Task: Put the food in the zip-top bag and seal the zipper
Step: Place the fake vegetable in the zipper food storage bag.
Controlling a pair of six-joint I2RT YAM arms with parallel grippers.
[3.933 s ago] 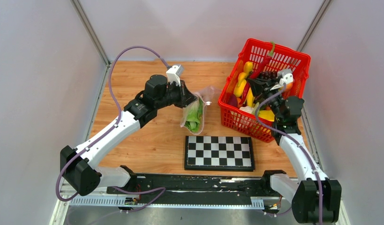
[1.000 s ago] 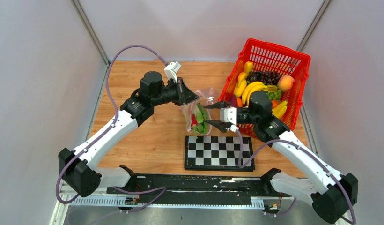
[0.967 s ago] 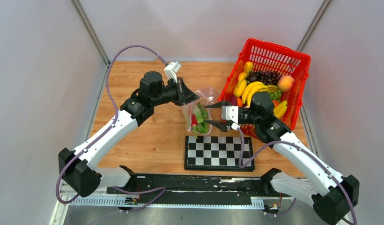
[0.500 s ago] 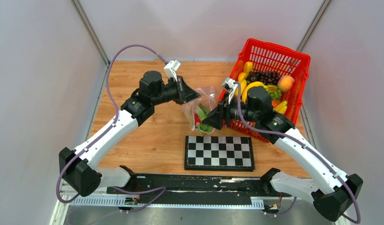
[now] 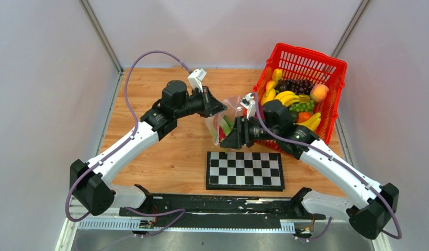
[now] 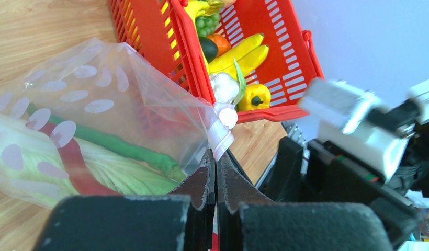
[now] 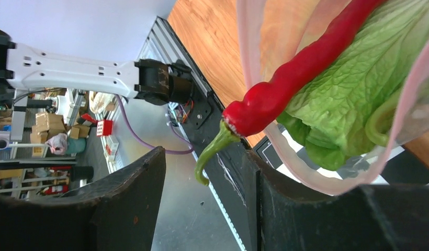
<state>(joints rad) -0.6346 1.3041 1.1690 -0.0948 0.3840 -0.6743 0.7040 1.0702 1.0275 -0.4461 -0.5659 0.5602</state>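
My left gripper (image 5: 217, 108) (image 6: 216, 158) is shut on a corner of the zip-top bag (image 5: 224, 121) (image 6: 105, 99), right at the pale zipper (image 6: 221, 137), and holds the bag up. Through the clear plastic I see lettuce (image 6: 71, 175) (image 7: 369, 89), a long green pod (image 6: 115, 144) and a red chili (image 7: 301, 73). The bag's pink-rimmed mouth (image 7: 247, 52) faces my right gripper (image 5: 227, 140) (image 7: 207, 204), which is open. The chili's green stem (image 7: 212, 151) pokes out of the mouth and hangs between the fingers (image 7: 123, 204) without touching them.
A red mesh basket (image 5: 327, 67) (image 6: 194, 63) at the back right holds bananas, grapes, a peach and other toy food. A folded chessboard (image 5: 244, 170) lies on the wooden table just in front of the bag.
My right gripper has rolled over, moved in under the bag's mouth and opened wider. The left gripper has shifted slightly right, still holding the bag.
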